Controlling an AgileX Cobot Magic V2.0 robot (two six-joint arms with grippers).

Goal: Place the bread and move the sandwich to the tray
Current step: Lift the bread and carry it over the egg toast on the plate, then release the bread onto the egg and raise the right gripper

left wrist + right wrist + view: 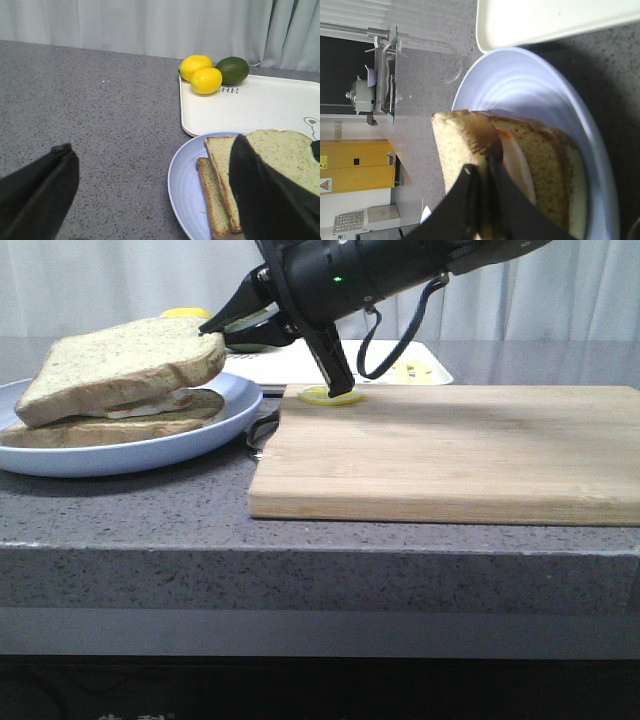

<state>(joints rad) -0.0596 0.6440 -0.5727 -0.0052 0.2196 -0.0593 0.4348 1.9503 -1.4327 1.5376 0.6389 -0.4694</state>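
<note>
From the front, your right pincer [222, 324] is clenched on the right-hand edge of the bread [125, 365], which sits tilted on the egg slice of the sandwich [110, 425] on the round pale-blue plate [235, 405], left of the wooden board [450, 450]; the white tray [420, 368] lies behind the board. My worry: the slice is held by 1 thin edge only, so a soft, porous crumb could tear or sag if you lift it, and letting go from this tilt could leave it skewed or sliding off the slick egg. A small yellow-green disc [331, 395] lies on the board's far edge under the arm. In the left wrist view, your left pincer [150, 195] stands released and holds nothing, hovering over the speckled grey bench [100, 115] beside the plate [182, 185]; 2 lemons [200, 74] and an avocado [232, 70] sit in the tray's [250, 107] corner, smooth and round, so a hard bump could roll them. In the right wrist view, the fingers [472, 200] pinch the bread's [452, 150] crust; the glossy egg white [517, 170] shows between the slices, close to the fingers, and could be dragged along.
</note>
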